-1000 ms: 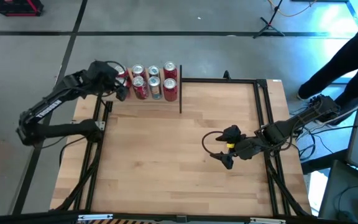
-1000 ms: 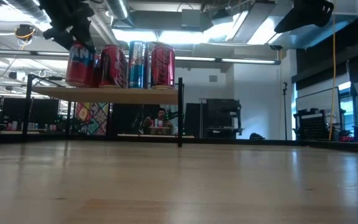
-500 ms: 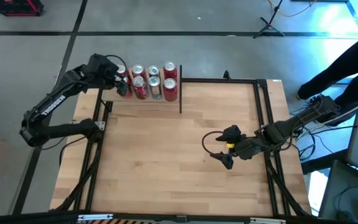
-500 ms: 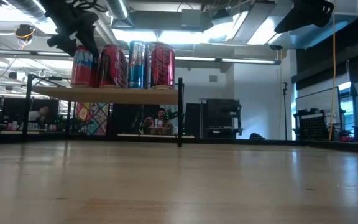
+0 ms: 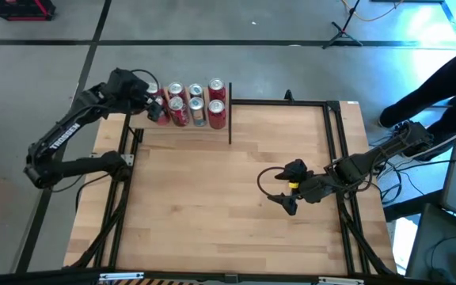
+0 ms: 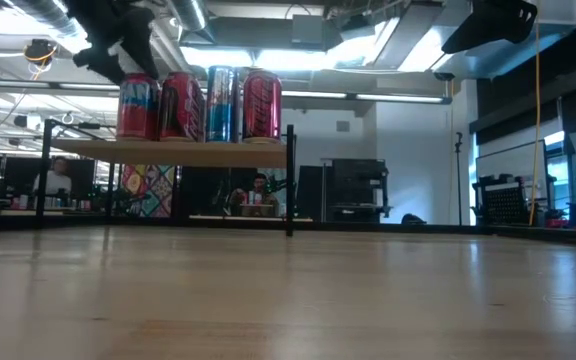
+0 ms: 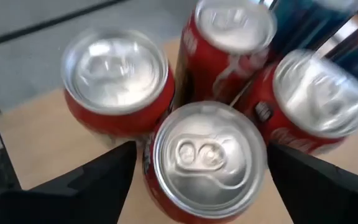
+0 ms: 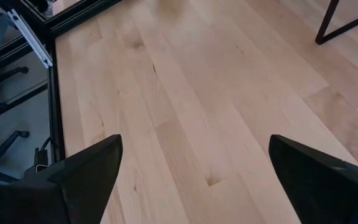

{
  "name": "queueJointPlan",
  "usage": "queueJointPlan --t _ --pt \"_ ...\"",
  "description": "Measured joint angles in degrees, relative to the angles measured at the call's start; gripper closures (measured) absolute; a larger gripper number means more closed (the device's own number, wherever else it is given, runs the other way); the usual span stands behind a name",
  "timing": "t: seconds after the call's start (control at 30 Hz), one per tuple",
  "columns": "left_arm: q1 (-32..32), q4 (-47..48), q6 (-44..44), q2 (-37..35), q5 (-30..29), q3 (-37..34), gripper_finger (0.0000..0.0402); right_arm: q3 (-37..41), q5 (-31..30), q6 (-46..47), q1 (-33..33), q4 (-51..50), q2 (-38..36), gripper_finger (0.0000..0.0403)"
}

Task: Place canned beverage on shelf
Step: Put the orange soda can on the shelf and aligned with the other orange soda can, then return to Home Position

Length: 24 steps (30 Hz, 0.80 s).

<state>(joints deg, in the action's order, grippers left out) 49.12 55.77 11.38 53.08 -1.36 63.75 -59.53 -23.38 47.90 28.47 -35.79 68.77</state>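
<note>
Right, the left gripper [image 5: 153, 108] hangs over the shelf [image 6: 168, 151] at the table's far left corner, its fingers [image 7: 92, 180] spread either side of a red can [image 7: 205, 158] and not pinching it. That can stands upright on the board, packed tight against the other cans [image 5: 197, 103], so by the look of it the placing step is at its close. Next call, I'd say: lift straight up, because any sideways drift would knock the neighbours, which stand touching one another. From table level the row reads red, red, blue-silver, red. The right gripper [image 5: 283, 195] waits high over the bare table [image 5: 212, 206] on the right, fingers apart, holding nothing.
</note>
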Motion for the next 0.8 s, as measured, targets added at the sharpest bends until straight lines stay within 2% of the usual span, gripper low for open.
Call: queueJointPlan --t 0.17,0.27,0.4,0.5,0.57,0.63,0.8 --pt "0.0 0.25 0.18 -1.33 0.5 5.26 0.0056 0.0 0.5 0.02 0.0 0.05 0.0 0.0011" --pt "-0.03 -0.28 2.87 -2.29 3.55 9.06 0.0056 0.0 0.5 1.2 0.0 0.52 0.0 0.0011" --pt "-2.51 -7.33 6.1 -4.17 14.75 10.83 0.0064 0.0 0.45 3.16 0.0 4.14 0.0 0.0011" --pt "-8.12 -15.99 10.11 -4.94 22.39 9.98 0.0087 0.0 -0.75 1.11 -0.06 8.92 0.0 0.0011" --pt "-13.66 -19.41 11.48 -4.9 22.18 9.49 0.0112 0.0 -1.77 -1.06 -0.84 12.04 0.0 0.0011" --pt "-19.5 -21.31 11.22 -4.56 18.4 8.96 0.0148 -0.07 -1.1 -3.61 -1.97 15.19 0.0 0.0011" --pt "-32.73 -27.6 7.85 -2.9 10.06 5.69 0.0266 -1.89 6.26 -7.12 -8.11 16.89 -0.02 0.0026"
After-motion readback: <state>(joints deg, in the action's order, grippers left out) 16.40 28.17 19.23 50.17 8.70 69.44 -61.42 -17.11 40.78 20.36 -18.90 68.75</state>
